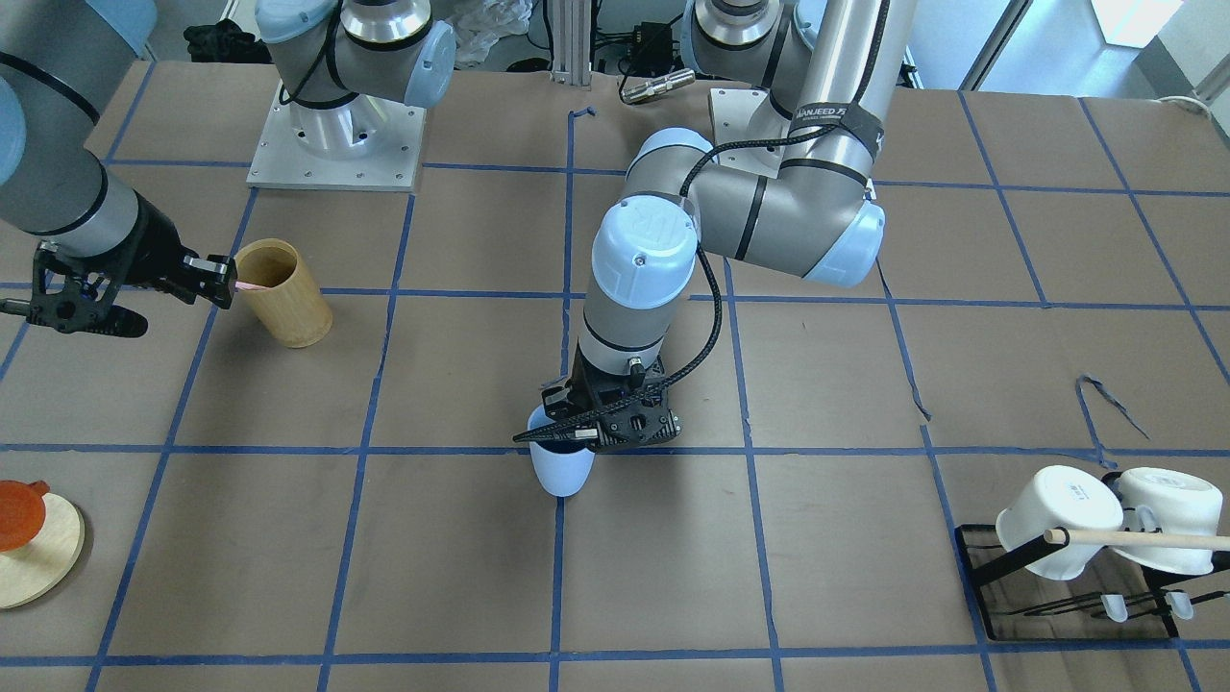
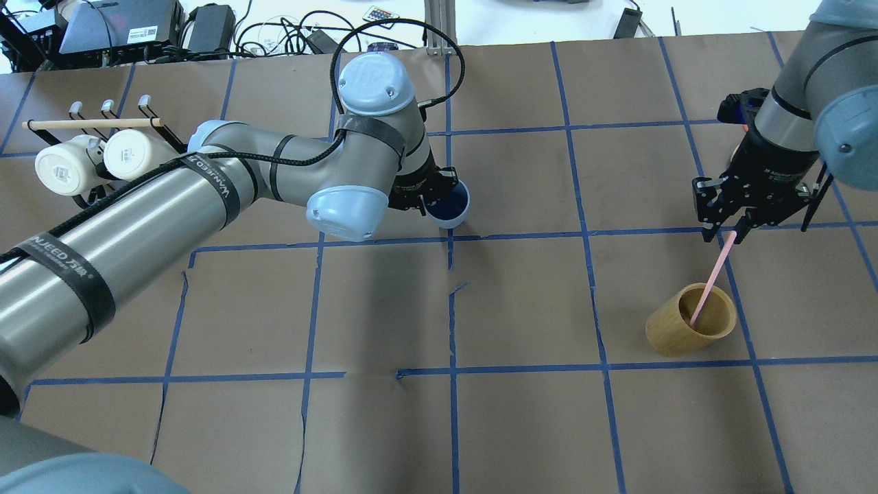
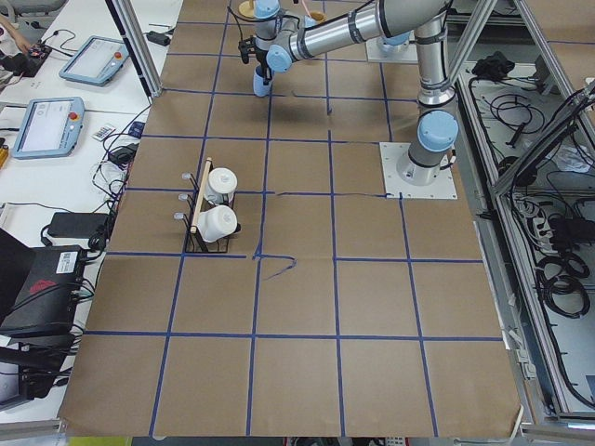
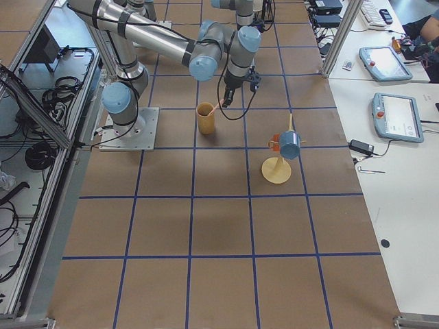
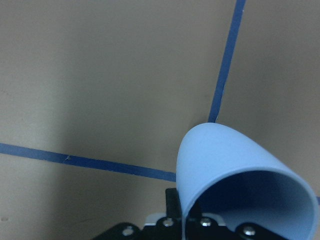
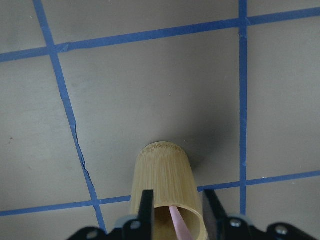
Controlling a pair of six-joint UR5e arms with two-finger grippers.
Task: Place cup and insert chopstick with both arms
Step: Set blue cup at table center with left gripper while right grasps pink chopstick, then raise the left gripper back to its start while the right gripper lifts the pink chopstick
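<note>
The light blue cup (image 1: pixel 562 473) stands upright near the table's middle, by a tape crossing; I cannot tell whether its base touches the paper. My left gripper (image 1: pixel 569 437) is shut on its rim from above. The cup also shows in the overhead view (image 2: pixel 451 207) and the left wrist view (image 5: pixel 227 165). The pink chopstick (image 2: pixel 713 278) leans in the tan bamboo cylinder (image 2: pixel 689 321), with its upper end between my right gripper's (image 2: pixel 728 233) fingers. In the right wrist view the fingers (image 6: pixel 146 205) stand apart on either side of the stick (image 6: pixel 177 222), so the gripper is open.
A black rack (image 1: pixel 1067 596) with two white mugs and a wooden rod (image 1: pixel 1143 538) stands at the table's end on my left. A round wooden stand (image 1: pixel 38 557) with an orange piece stands at the end on my right, beyond the bamboo cylinder (image 1: pixel 285 296).
</note>
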